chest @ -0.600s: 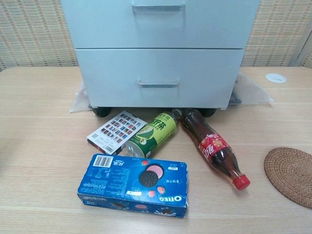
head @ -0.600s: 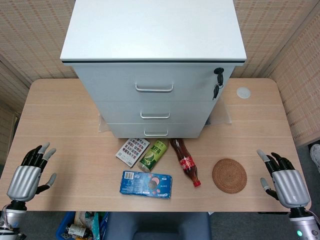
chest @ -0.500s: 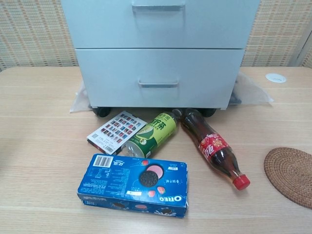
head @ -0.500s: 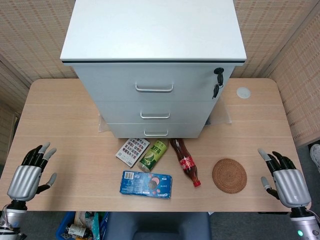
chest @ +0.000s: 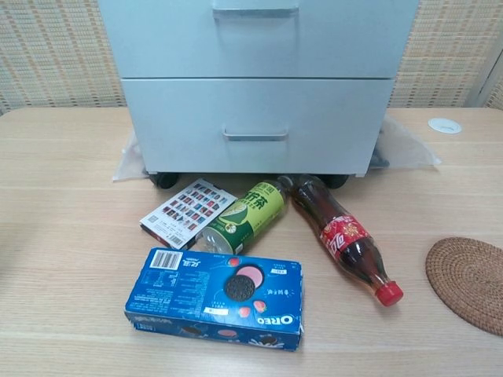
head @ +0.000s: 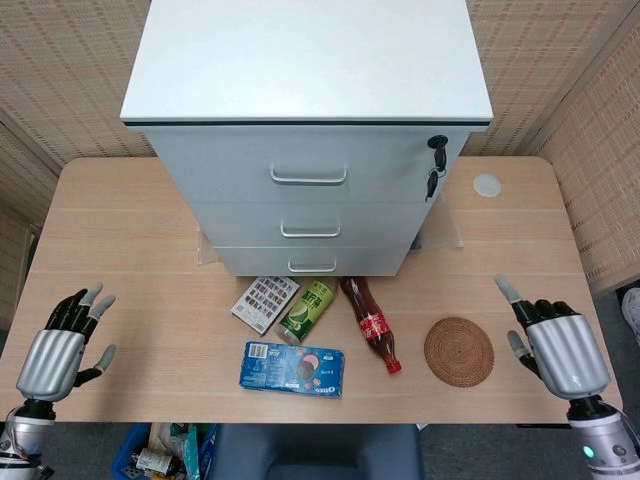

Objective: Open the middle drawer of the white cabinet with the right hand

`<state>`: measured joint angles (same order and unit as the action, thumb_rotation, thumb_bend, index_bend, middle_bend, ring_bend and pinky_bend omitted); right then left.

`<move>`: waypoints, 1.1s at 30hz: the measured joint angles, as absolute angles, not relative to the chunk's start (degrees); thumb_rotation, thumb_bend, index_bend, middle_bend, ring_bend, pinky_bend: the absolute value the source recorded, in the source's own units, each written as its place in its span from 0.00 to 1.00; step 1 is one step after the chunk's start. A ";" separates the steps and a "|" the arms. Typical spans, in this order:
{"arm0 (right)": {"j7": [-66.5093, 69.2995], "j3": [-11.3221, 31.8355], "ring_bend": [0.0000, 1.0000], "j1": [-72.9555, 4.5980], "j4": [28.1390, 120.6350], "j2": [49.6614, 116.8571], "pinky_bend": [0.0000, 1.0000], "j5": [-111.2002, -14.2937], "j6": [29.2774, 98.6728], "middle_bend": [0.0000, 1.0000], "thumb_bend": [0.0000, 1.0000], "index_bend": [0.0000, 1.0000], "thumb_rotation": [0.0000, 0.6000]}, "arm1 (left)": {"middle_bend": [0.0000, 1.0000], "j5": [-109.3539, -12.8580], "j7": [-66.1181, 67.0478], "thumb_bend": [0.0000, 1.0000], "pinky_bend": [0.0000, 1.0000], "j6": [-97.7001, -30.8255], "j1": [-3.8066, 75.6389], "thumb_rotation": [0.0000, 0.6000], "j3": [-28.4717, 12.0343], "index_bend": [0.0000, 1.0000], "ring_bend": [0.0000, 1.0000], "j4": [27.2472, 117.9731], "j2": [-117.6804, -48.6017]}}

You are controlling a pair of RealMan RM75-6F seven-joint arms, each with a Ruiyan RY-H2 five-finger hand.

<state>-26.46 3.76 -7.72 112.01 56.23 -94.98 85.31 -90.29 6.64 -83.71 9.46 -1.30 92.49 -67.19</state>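
the white cabinet [head: 308, 130] stands at the back middle of the table [head: 130, 250], and all three drawers are flush. the middle drawer [head: 310, 224] sits shut, its handle [head: 310, 232] untouched. keys [head: 434, 165] hang from the lock at the cabinet's upper right corner.

right hand [head: 560, 345] hovers well to the right of the cabinet, near the front table edge, fingers spread and holding nothing. a woven coaster [head: 459, 350] lies between that hand and the cabinet's front, just beside the hand.

left hand [head: 58, 345] hangs well to the left of the cabinet, fingers apart, nothing in it. neither hand shows in the chest view.

just in front of the cabinet: a card box [head: 265, 303], a green tea bottle [head: 307, 311] lying on its side, a cola bottle [head: 370, 324] lying with its red cap pointing away from the cabinet. nearer the front edge, a blue oreo box [head: 293, 368].
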 measured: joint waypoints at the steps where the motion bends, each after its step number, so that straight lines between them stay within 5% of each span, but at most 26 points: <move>1: -27.47 4.44 0.77 -8.68 113.30 55.85 0.81 -95.02 84.37 0.78 0.36 0.12 1.00 | 0.04 -90.41 6.56 0.36 0.11 -83.86 9.42 1.00 -1.27 0.12 0.04 92.51 -67.17; 6: -32.46 8.46 0.88 -14.76 119.46 54.54 0.89 -92.25 76.97 0.87 0.41 0.13 1.00 | 0.04 -90.62 6.29 0.36 0.11 -84.22 9.24 1.00 -1.17 0.12 0.04 92.52 -66.93; 16: -43.39 15.44 0.90 -28.58 125.29 56.90 0.90 -74.22 64.46 0.89 0.44 0.13 1.00 | 0.04 -90.47 5.85 0.36 0.11 -84.38 8.99 1.00 -1.07 0.12 0.04 92.23 -66.48; 33: -51.89 18.10 0.90 -43.58 121.79 66.18 0.90 -57.73 62.57 0.89 0.44 0.13 1.00 | 0.04 -90.37 5.29 0.36 0.11 -84.95 8.56 1.00 -1.04 0.12 0.04 91.74 -66.63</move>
